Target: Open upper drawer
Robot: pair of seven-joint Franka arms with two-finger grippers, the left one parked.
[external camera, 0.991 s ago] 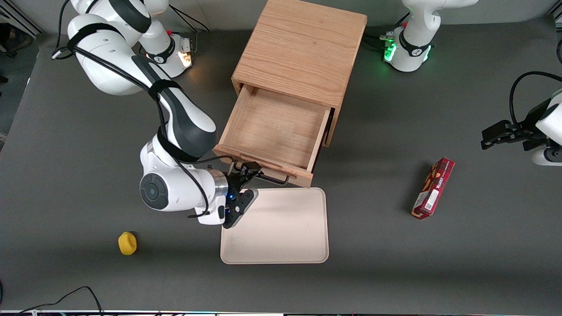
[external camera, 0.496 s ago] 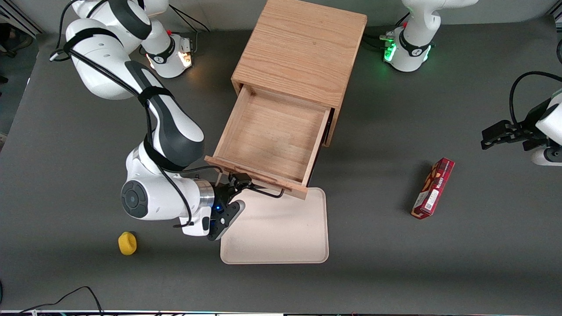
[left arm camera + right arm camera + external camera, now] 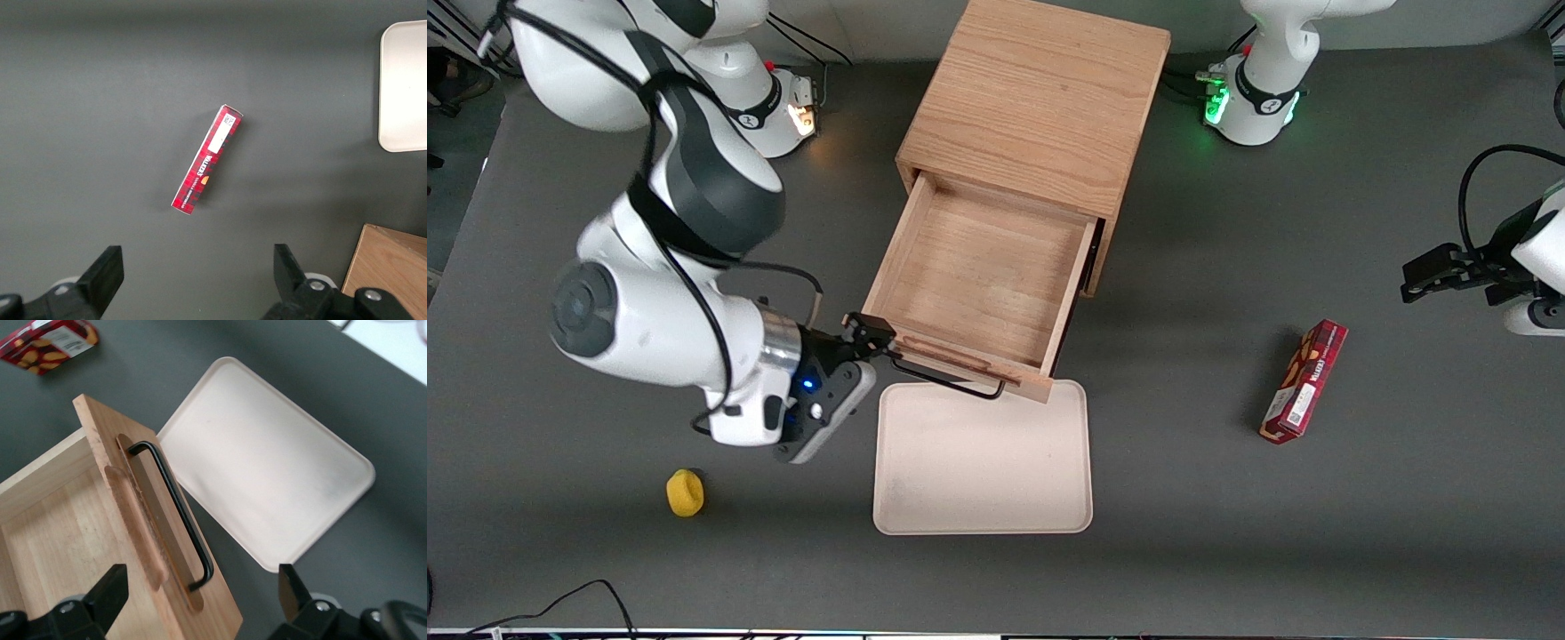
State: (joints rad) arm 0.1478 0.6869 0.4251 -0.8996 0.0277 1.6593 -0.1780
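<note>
The upper drawer (image 3: 983, 267) of the oak cabinet (image 3: 1040, 98) stands pulled far out, its inside bare. Its black wire handle (image 3: 947, 380) hangs over the edge of the cream tray. My right gripper (image 3: 869, 336) is open and holds nothing. It sits at the drawer front's corner toward the working arm's end, off the handle. In the right wrist view the gripper (image 3: 200, 603) has its fingers (image 3: 110, 590) wide apart above the drawer front (image 3: 150, 540), with the handle (image 3: 175, 500) free between them and farther out. The bottom drawer is hidden under the open one.
A cream tray (image 3: 983, 462) lies just in front of the drawer and also shows in the right wrist view (image 3: 267, 463). A yellow fruit (image 3: 685, 493) lies near the working arm. A red box (image 3: 1304, 380) lies toward the parked arm's end and also shows in the left wrist view (image 3: 207, 159).
The gripper pulled the drawer a little farther out, then moved clear of the handle and moved sideways toward the working arm's end, with the arm swinging up and away.
</note>
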